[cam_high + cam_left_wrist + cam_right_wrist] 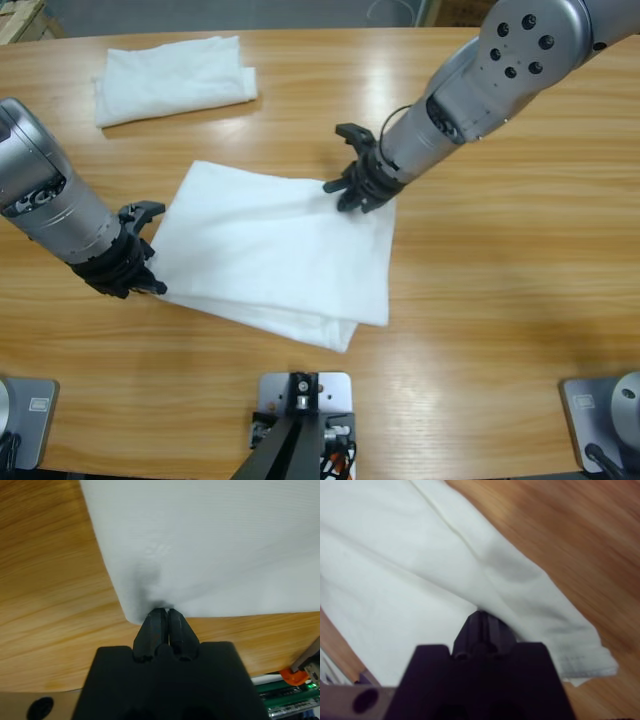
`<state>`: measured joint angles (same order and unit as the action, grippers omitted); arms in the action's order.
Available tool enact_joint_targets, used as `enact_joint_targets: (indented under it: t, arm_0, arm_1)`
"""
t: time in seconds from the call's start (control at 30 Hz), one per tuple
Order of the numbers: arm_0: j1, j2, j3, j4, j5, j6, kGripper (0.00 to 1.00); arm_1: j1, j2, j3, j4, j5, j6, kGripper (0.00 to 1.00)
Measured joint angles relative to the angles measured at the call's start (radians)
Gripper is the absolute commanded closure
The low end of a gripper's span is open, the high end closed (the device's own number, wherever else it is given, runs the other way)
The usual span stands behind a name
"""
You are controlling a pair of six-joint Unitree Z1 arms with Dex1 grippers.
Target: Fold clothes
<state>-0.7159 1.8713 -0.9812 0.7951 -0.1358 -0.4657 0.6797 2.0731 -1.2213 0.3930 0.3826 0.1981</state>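
Observation:
A large white garment point(280, 250) lies folded into a rough rectangle at the middle of the table, doubled layers showing along its near edge. My left gripper point(152, 282) comes in from the left and is shut on the cloth's near-left corner; in the left wrist view the shut jaws point(164, 619) are at the flat, smooth corner of the garment point(210, 545). My right gripper point(362, 192) reaches down from the upper right and sits on the far-right edge. In the right wrist view it point(482, 622) is shut on a fold of the garment point(395, 580), with a hemmed end at the right.
A second white garment point(175, 78) lies folded at the table's far left. Bare wooden tabletop point(500, 280) stretches to the right of the cloth and along the near edge.

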Motion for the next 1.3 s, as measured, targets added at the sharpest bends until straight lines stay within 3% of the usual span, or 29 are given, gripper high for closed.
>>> enact_joint_targets:
  t: [0.17, 0.2, 0.23, 0.27, 0.43, 0.47, 0.5, 0.53, 0.57, 0.8, 1.07, 1.1, 1.13, 1.17, 1.27, 1.3]
  arm_0:
    - [0.034, -0.017, 0.034, -0.010, 0.000, -0.030, 1.000]
    - [0.050, -0.029, 0.050, -0.010, 0.000, -0.034, 0.933]
    - [0.076, -0.041, 0.073, -0.010, 0.001, -0.037, 0.627]
    - [0.110, -0.061, 0.090, -0.010, 0.001, -0.038, 0.509]
    - [0.288, -0.268, 0.094, 0.010, -0.027, -0.039, 0.506]
    - [0.304, -0.302, 0.083, 0.026, -0.035, -0.039, 0.506]
    - [0.313, -0.329, 0.070, 0.041, -0.046, -0.039, 0.506]
    - [0.317, -0.350, 0.060, 0.052, -0.059, -0.039, 0.504]
    - [0.318, -0.367, 0.054, 0.058, -0.076, -0.039, 0.500]
    - [0.305, -0.403, 0.044, 0.055, -0.119, -0.038, 0.501]
    - [0.353, -0.375, 0.027, -0.033, -0.283, 0.038, 0.501]
    - [0.367, -0.369, 0.025, -0.038, -0.296, 0.049, 0.501]
    - [0.392, -0.360, 0.024, -0.041, -0.315, 0.064, 0.501]
    - [0.415, -0.351, 0.022, -0.043, -0.327, 0.074, 0.497]
    - [0.445, -0.339, 0.010, -0.045, -0.351, 0.091, 0.541]
    - [0.446, -0.337, -0.002, -0.045, -0.358, 0.094, 0.658]
  arm_1:
    - [0.000, 0.001, -0.001, 0.001, 0.000, 0.000, 1.000]
    - [0.000, 0.001, -0.001, 0.002, -0.001, 0.000, 1.000]
    - [0.000, 0.001, -0.001, 0.003, -0.001, 0.000, 1.000]
    - [0.000, 0.001, -0.001, 0.004, -0.003, 0.000, 1.000]
    - [0.002, -0.013, 0.007, 0.005, -0.027, 0.000, 1.000]
    - [0.002, -0.020, 0.011, 0.007, -0.032, 0.000, 0.910]
    - [0.002, -0.030, 0.017, 0.012, -0.036, 0.000, 0.271]
    - [0.002, -0.041, 0.021, 0.021, -0.041, 0.000, 0.011]
    - [0.002, -0.057, 0.023, 0.030, -0.044, -0.001, 0.000]
    - [0.017, -0.286, -0.004, 0.183, -0.075, -0.022, 0.000]
    - [0.025, -0.514, 0.085, 0.302, -0.198, 0.063, 0.011]
    - [0.025, -0.537, 0.102, 0.302, -0.198, 0.088, 0.143]
    - [0.025, -0.559, 0.115, 0.302, -0.197, 0.115, 0.669]
    - [0.025, -0.577, 0.126, 0.309, -0.193, 0.143, 1.000]
    - [0.055, -0.611, 0.150, 0.346, -0.167, 0.195, 1.000]
    - [0.075, -0.611, 0.158, 0.348, -0.148, 0.197, 1.000]
